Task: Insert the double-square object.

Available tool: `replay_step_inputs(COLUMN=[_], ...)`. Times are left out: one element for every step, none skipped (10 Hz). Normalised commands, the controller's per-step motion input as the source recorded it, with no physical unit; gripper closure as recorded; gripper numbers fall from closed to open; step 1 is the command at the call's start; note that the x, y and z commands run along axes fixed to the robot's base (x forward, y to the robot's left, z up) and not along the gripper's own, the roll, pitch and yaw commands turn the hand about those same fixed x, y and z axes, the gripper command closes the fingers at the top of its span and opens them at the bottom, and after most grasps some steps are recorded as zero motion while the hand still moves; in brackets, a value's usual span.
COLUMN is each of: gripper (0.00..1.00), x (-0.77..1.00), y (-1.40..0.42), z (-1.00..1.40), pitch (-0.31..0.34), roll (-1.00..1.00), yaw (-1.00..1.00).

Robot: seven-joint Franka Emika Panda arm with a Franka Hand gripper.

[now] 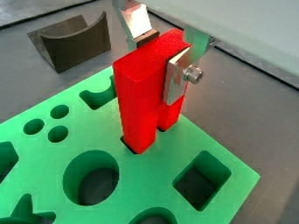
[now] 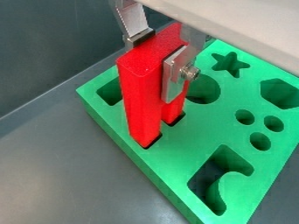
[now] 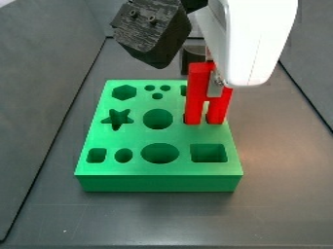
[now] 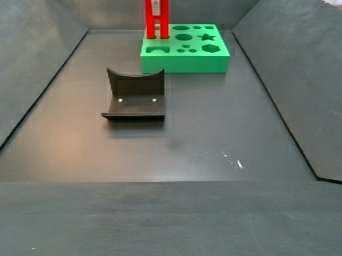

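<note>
The double-square object is a bright red peg, held upright between my gripper's silver fingers, which are shut on its upper part. It also shows in a wrist view. Its lower end meets a slot in the top of the green holed block, near one edge. I cannot tell how deep it sits. In a side view the peg stands at the block's right side under the white wrist. In a side view the peg rises from the block at the far end.
A dark grey block with a curved notch stands on the dark floor mid-way along the enclosure, and shows in a wrist view. The green block has round, star, hexagon and square holes. Dark walls surround the floor.
</note>
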Motion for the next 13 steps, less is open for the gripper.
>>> replay_step_inputs(gripper=[1.00,1.00,1.00,1.00,1.00,1.00,1.00,1.00,1.00,1.00,1.00,1.00,1.00], x=[0.00,-0.16,-0.13,-0.11,0.00,0.14,0.21,0.12,0.03,0.06,0.01,0.00,0.00], y=[0.00,0.00,0.00,0.02,0.01,0.00,0.00,0.09,0.15,0.14,0.08,0.00,0.00], z=[-0.01,-0.05,-0.07,-0.07,-0.13,-0.18,-0.25,-0.24,-0.25,-0.30,-0.31,-0.36,-0.34], pitch=[0.000,0.000,0.000,0.000,0.000,0.000,0.003,0.001,0.000,0.000,0.000,-0.024,-0.050], roll=[0.03,0.01,0.00,0.00,0.00,0.00,0.00,0.00,0.00,0.02,0.00,-0.05,-0.06], yaw=[0.00,0.00,0.00,-0.11,-0.21,-0.16,-0.13,-0.15,-0.07,0.00,0.00,0.00,-0.01])
